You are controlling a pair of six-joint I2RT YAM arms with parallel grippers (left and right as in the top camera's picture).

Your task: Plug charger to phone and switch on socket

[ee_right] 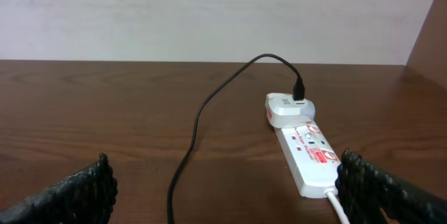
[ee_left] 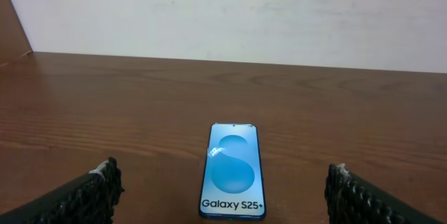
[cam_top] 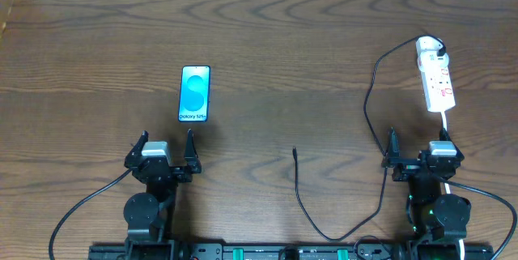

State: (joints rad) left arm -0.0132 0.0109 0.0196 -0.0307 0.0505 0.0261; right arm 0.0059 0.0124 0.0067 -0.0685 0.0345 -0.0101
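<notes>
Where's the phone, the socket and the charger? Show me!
phone [ee_left: 232,172]: left wrist view, middle of its blue screen.
socket [ee_right: 306,160]: right wrist view, white face by the red marks.
charger [cam_top: 295,154]: overhead view, loose tip of the black cable.

Table [cam_top: 283,49]: phone [cam_top: 194,93], charger [cam_top: 367,102], socket [cam_top: 437,82].

You cannot tell how the socket [ee_right: 307,158] switches are set, and its white cord [ee_right: 339,207] and the charger [ee_right: 196,123] cable run off the right wrist view's bottom edge.
</notes>
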